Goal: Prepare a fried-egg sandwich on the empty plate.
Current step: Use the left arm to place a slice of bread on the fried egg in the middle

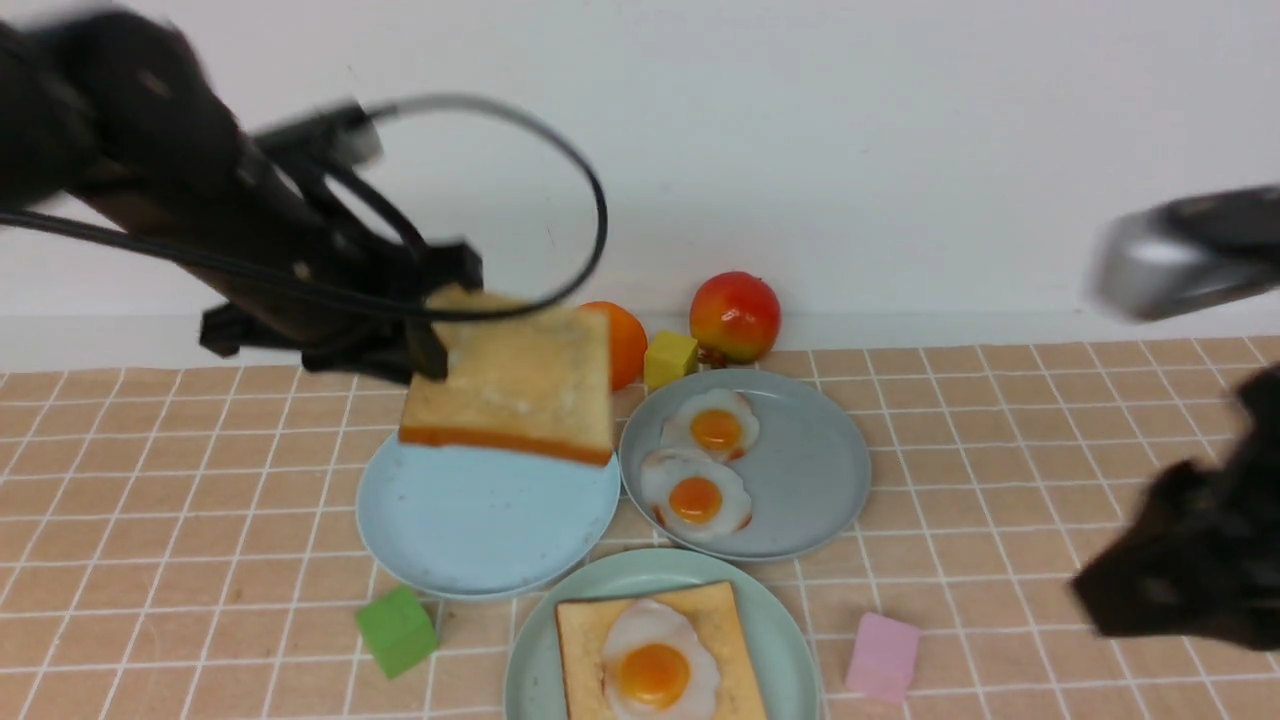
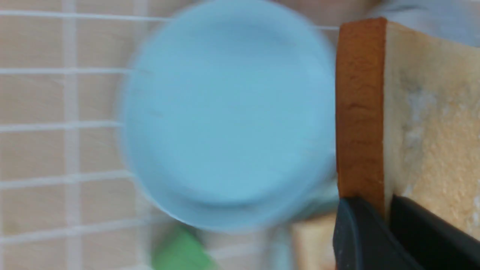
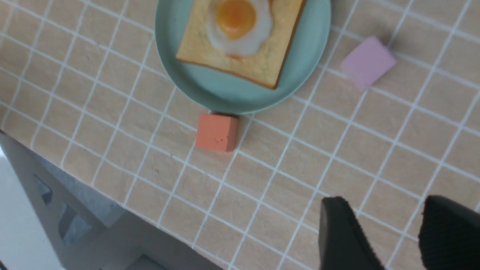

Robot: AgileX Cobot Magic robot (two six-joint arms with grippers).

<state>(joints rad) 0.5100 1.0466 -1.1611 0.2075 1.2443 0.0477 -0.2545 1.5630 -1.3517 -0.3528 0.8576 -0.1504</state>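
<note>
A golden-brown toast slice (image 1: 515, 390) hangs in the air over the sky-blue plate, with my left gripper (image 1: 430, 350) shut on its edge. In the left wrist view the two dark fingers pinch the brown crust of the toast (image 2: 412, 112) at the gripper (image 2: 378, 210). The mint-green plate (image 1: 780, 640) at the front holds another toast slice (image 1: 580, 640) with a fried egg (image 1: 655, 670) on top. The right wrist view shows this plate (image 3: 225, 93), toast (image 3: 262, 63) and egg (image 3: 240, 22). My right gripper (image 3: 386, 210) is open over bare table, to the right of the plate.
The sky-blue plate (image 1: 480, 520) is bare. The grey-blue plate (image 1: 810, 480) carries two fried eggs. Around the plates lie a green cube (image 1: 397, 630), pink cube (image 1: 882, 655), yellow cube (image 1: 670, 358), an orange (image 1: 625, 340), a red fruit (image 1: 735, 315) and an orange-red cube (image 3: 217, 132) near the table's front edge.
</note>
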